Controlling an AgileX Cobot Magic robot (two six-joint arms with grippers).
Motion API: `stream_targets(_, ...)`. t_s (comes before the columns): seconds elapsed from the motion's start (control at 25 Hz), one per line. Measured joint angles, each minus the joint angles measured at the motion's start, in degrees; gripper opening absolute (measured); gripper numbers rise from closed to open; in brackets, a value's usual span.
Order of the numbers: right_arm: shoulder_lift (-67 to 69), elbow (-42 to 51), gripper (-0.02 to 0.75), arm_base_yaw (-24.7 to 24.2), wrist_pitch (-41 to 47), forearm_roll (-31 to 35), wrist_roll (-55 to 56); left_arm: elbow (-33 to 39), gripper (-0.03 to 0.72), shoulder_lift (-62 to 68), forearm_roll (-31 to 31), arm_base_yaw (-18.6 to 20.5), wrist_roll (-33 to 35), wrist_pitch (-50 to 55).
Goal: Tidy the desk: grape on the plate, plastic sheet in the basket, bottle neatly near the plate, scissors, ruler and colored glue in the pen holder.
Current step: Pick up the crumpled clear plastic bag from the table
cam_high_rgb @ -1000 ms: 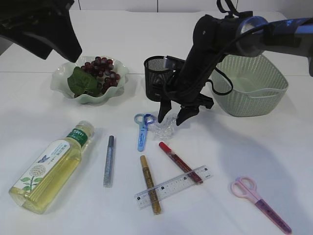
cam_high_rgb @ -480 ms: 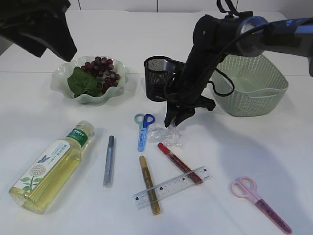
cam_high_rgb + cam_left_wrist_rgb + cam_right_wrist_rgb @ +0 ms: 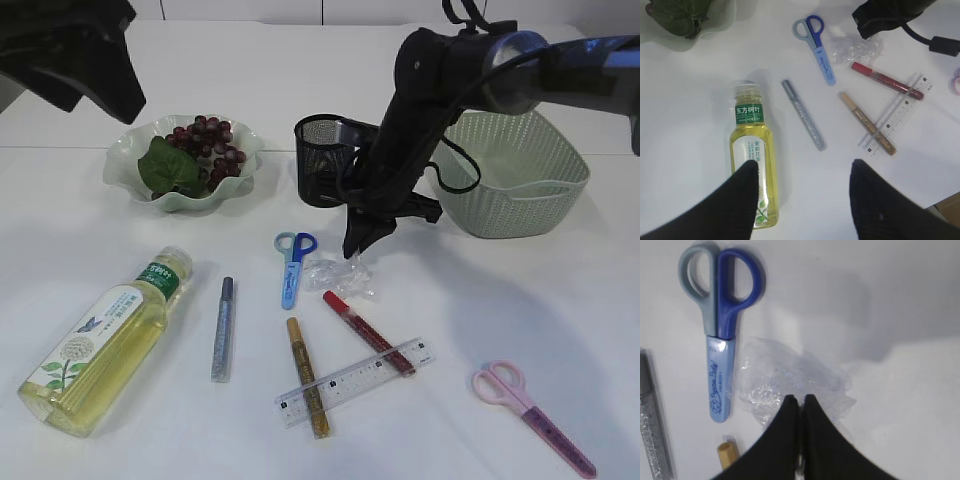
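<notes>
My right gripper (image 3: 353, 248) (image 3: 799, 401) is shut on the crumpled clear plastic sheet (image 3: 340, 276) (image 3: 775, 377), pinching its top edge just above the table. Blue scissors (image 3: 293, 262) (image 3: 720, 340) lie to its left. The grapes (image 3: 205, 140) are on the green plate (image 3: 120, 165). The bottle (image 3: 105, 340) (image 3: 754, 160) lies on its side at front left. Red (image 3: 366, 332), gold (image 3: 307, 390) and silver (image 3: 222, 328) glue sticks lie by the ruler (image 3: 355, 382). Pink scissors (image 3: 530, 412) are at front right. My left gripper (image 3: 801, 170) hangs open high above the bottle.
The black mesh pen holder (image 3: 318, 160) stands right behind my right arm. The green basket (image 3: 520, 175) sits to its right at the back. The left arm's dark body (image 3: 70, 60) fills the top left corner.
My right gripper's fingers closed from open onto the plastic sheet, which bunched up and shifted slightly right. The left arm drifted a little to the left.
</notes>
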Motion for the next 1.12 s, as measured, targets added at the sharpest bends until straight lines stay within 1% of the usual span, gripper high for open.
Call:
stream_targets(0.28,0.0,-4.0,0.015,0.0,1.0,0.0,-0.1,0.0,0.424,0.0,0.0,0.0,0.0,0.0)
stream_targets(0.56,0.1,-6.7,0.015,0.0,4.7,-0.2,-0.1,0.0,0.424,0.0,0.0,0.0,0.0,0.0)
stream_targets(0.84,0.5,-13.4,0.015,-0.4,5.2,-3.7,-0.1,0.0,0.424,0.0,0.0,0.0,0.0,0.0)
stream_targets(1.0,0.3,-15.4,0.015,-1.6,5.3,-4.6,-0.1,0.0,0.424,0.0,0.0,0.0,0.0,0.0)
stream_targets(1.12,-0.8,-16.5,0.015,-3.9,5.7,-7.2,-0.5,0.0,0.424,0.0,0.0,0.0,0.0,0.0)
